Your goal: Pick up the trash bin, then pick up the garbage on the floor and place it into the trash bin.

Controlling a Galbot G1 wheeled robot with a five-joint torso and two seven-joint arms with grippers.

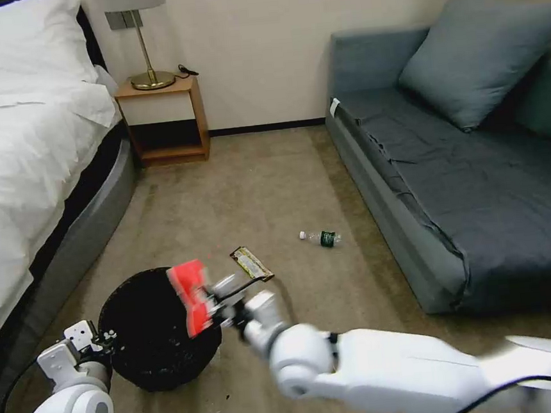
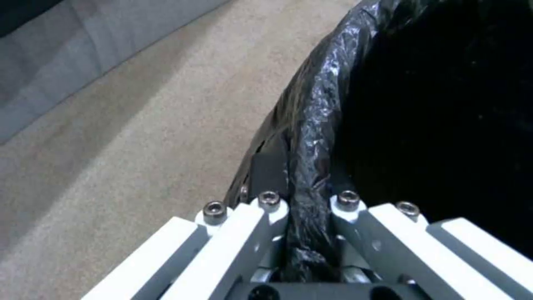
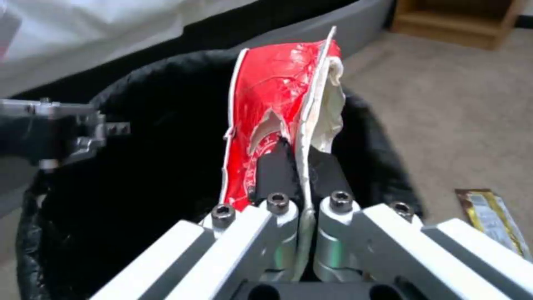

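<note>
Right tool (image 3: pixel 300 166) pinches red wrapper (image 3: pixel 272 108) over trash bin (image 1: pixel 148 333); left tool (image 2: pixel 308 204) clamps its rim.

- The floor (image 1: pixel 248 183) is being covered by beige carpet.
- A bed (image 1: pixel 19 145) with white linen is being seen on the left.
- A brass lamp (image 1: pixel 142 44) is being carried by the wooden nightstand (image 1: pixel 165 116) at the pale wall (image 1: pixel 255 47).
- A blue-grey sofa (image 1: pixel 465 170) with a cushion (image 1: pixel 481 53) is being placed on the right.

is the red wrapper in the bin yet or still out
Out: the red wrapper is pinched in the right pincer, held above the trash bin opening.
</note>
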